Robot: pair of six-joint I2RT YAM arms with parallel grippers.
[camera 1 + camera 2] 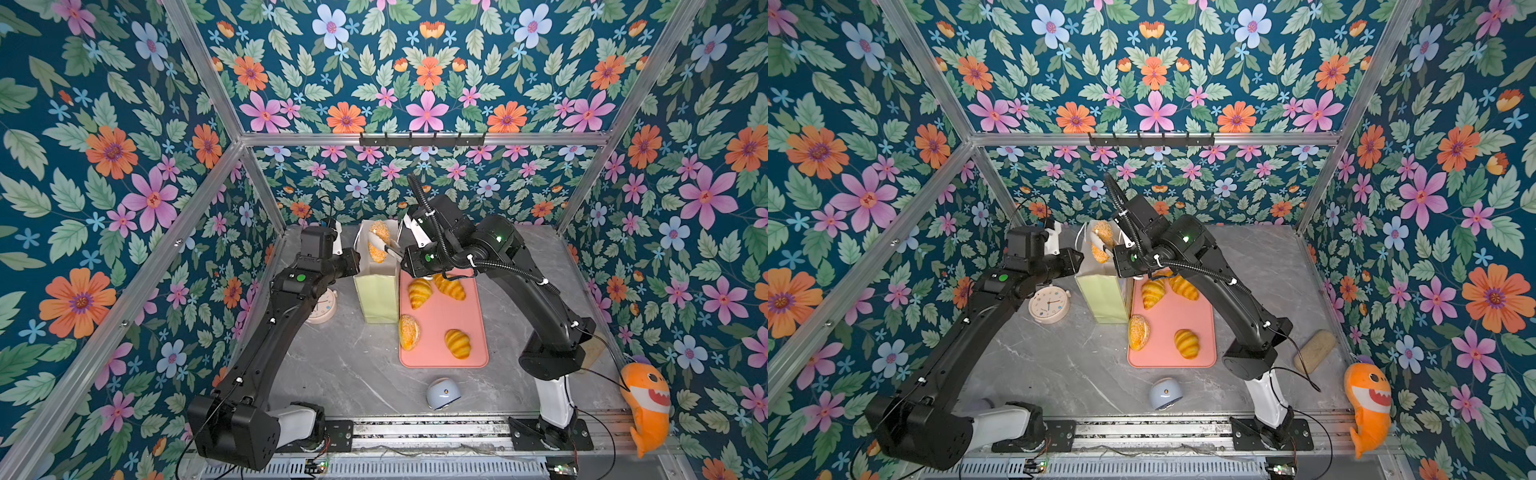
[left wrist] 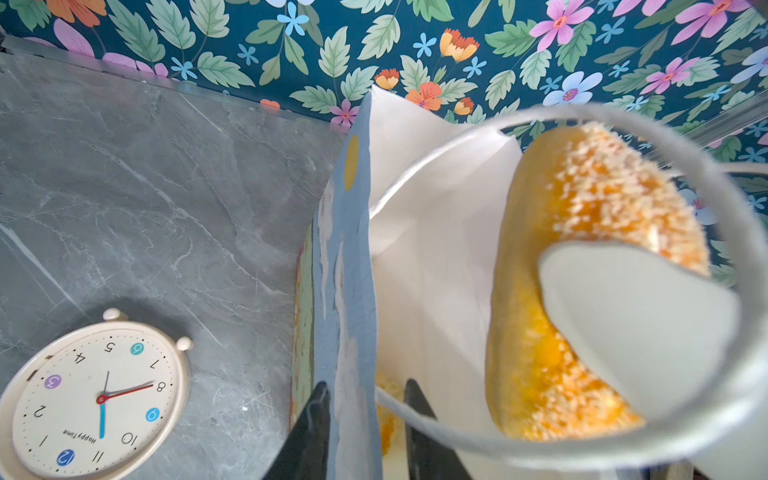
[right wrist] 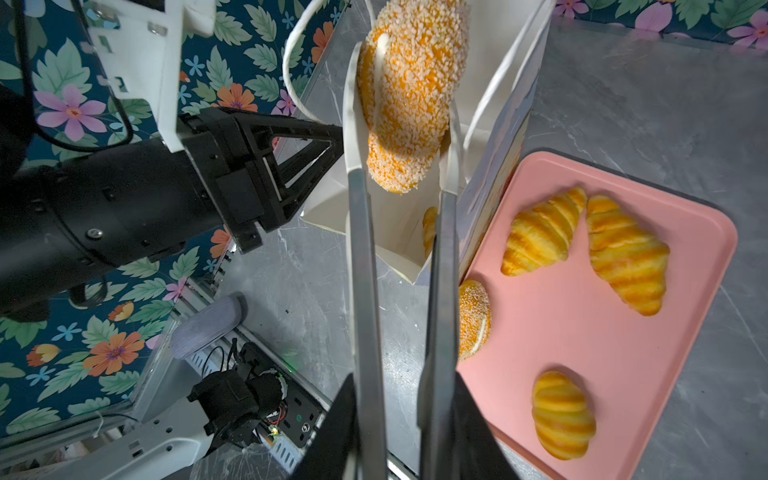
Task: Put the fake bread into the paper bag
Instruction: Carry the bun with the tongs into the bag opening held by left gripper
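A seeded bun (image 1: pixel 379 245) (image 3: pixel 407 104) hangs on edge in the mouth of the paper bag (image 1: pixel 376 299) (image 1: pixel 1102 301). It is pinched by long grey tongs (image 3: pixel 361 270), and my right gripper (image 3: pixel 403 378) (image 1: pixel 405 259) is shut on those tongs. My left gripper (image 2: pixel 365 388) (image 1: pixel 355 260) is open around the bag's blue printed wall (image 2: pixel 349 291), one finger inside and one outside. Another piece of fake bread (image 2: pixel 388 415) lies at the bag's bottom. On the pink tray (image 1: pixel 434 353) lie three croissants (image 1: pixel 419 293) (image 1: pixel 451 286) (image 1: pixel 457 343) and a seeded bun (image 1: pixel 409 332).
A cream alarm clock (image 1: pixel 1049 305) lies left of the bag, under my left arm. A pale blue dome (image 1: pixel 442 392) sits near the front edge. A flat tan block (image 1: pixel 1314 351) and an orange shark plush (image 1: pixel 648 399) are at the right.
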